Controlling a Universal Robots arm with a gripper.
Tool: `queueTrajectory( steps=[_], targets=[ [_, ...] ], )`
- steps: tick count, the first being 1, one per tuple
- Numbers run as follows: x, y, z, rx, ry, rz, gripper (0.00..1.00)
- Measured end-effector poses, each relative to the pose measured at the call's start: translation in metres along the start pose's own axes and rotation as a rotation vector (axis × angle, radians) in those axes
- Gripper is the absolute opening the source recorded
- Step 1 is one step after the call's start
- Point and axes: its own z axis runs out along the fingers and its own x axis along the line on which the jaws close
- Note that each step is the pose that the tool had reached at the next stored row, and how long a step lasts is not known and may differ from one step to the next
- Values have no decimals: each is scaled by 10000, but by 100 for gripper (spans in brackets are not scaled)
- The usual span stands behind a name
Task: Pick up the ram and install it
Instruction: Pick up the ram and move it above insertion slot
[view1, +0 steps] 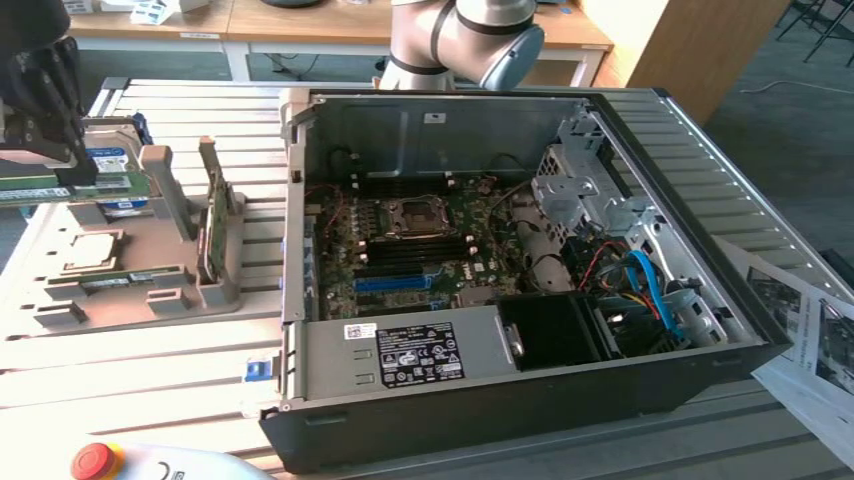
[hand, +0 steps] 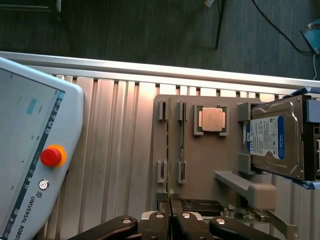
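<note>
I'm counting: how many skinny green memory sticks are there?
2. One memory stick is in the claw; the other stick lies in the gray tray. More could be hidden.

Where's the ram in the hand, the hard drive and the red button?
ram (hand: 169, 150): wrist view, its thin edge.
hard drive (hand: 272, 140): wrist view, its blue-white label.
red button (hand: 51, 156): wrist view, middle of its cap.

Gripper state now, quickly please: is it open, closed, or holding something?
Gripper: closed, holding the ram.
</note>
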Motion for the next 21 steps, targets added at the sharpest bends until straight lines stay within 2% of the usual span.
queueTrajectory(
  steps=[7, 21],
  targets=[
    [20, -150, -11, -23, -2, 1, 12],
    [22, -179, -14, -22, -1, -1, 12]
  ],
)
